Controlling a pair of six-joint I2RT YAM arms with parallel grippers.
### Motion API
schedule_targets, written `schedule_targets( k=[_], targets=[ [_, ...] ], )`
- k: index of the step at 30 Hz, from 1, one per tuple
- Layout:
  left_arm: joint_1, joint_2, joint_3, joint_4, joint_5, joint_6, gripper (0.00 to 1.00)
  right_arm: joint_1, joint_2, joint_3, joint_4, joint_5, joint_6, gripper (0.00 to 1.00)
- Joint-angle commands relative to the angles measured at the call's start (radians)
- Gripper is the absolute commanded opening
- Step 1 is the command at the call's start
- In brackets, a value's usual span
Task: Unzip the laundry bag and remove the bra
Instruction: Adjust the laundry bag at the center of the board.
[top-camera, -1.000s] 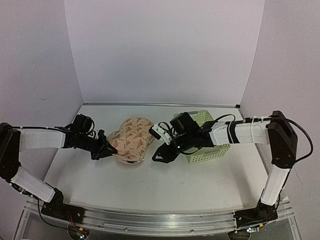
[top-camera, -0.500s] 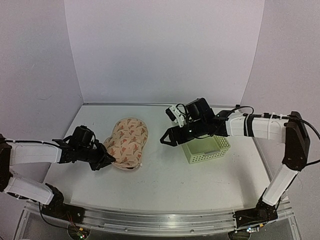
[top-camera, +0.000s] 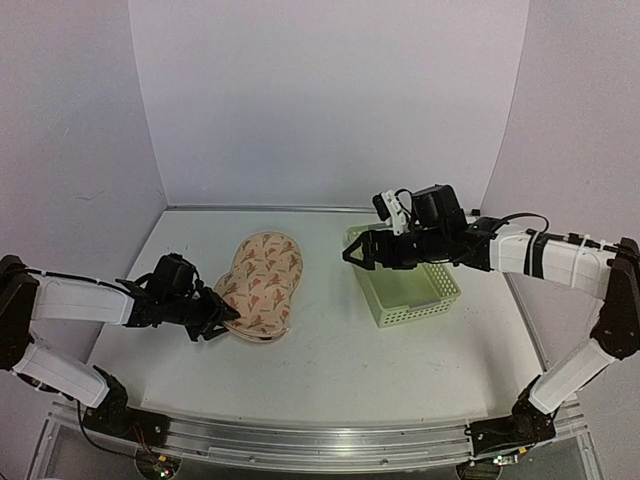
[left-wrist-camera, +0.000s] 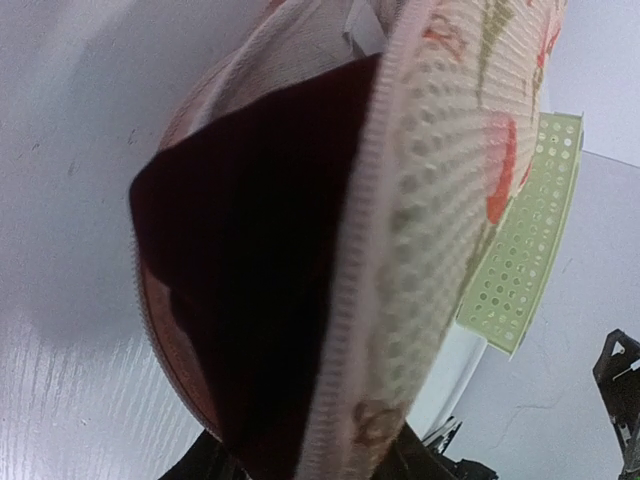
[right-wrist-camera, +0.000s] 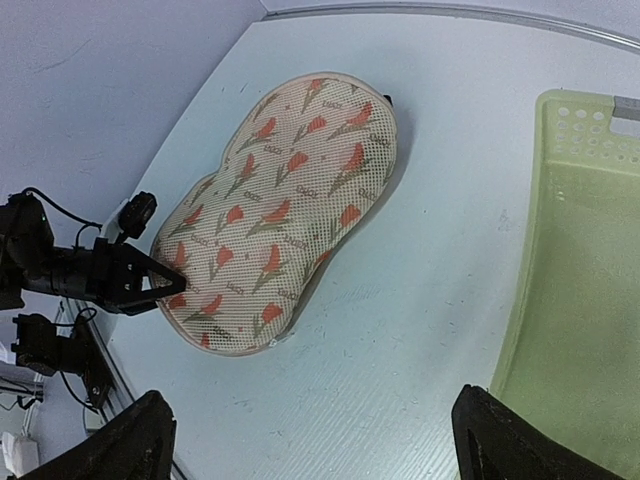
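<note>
the left jaws sit at the near-left end of the laundry bag (top-camera: 262, 285), right against its rim. the left wrist view is filled by that rim, and the fingers barely show at the bottom edge, so i cannot tell whether they pinch the fabric or only rest beside it. the right jaws are spread wide and hold nothing. they hang well to the right of the bag, over the edge of the green basket (top-camera: 405, 290) that faces the bag.

the bag lies flat on the tabletop (top-camera: 330, 370). at the end by the left jaws its zippered edge gapes, and the dark maroon bra (left-wrist-camera: 250, 280) shows inside, wholly within the bag. how far the zip is open along the rest of the bag cannot be seen.

judging from this, the unzipping looks at least partly done and the removal has not begun. the next move likely calls for one set of jaws to hold the upper flap up at that open end. the other would then reach into the gap, pinch the bra alone and not the mesh, and draw it out away from the bag.
</note>
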Motion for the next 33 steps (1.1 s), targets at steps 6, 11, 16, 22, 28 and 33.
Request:
schedule_targets(
  k=[6, 11, 16, 22, 28, 33],
  targets=[
    [-0.005, -0.049, 0.094, -0.071, -0.061, 0.081, 0.59, -0.02, -0.038, -0.028, 0.063, -0.081, 0.061, 0.98],
    [-0.003, -0.099, 0.225, -0.303, -0.161, 0.197, 0.68, -0.02, -0.035, -0.024, 0.063, -0.065, 0.084, 0.98],
    [0.008, -0.094, 0.365, -0.494, -0.206, 0.303, 0.71, -0.021, -0.027, -0.002, 0.063, -0.08, 0.078, 0.98],
    [0.024, -0.087, 0.458, -0.582, -0.214, 0.372, 0.72, -0.02, -0.034, 0.001, 0.062, -0.069, 0.064, 0.98],
    [0.033, -0.07, 0.496, -0.592, -0.222, 0.413, 0.73, -0.02, -0.033, 0.005, 0.061, -0.067, 0.057, 0.98],
    [0.124, -0.005, 0.579, -0.624, -0.201, 0.54, 0.73, -0.02, -0.026, 0.006, 0.061, -0.117, 0.043, 0.98]
  ],
)
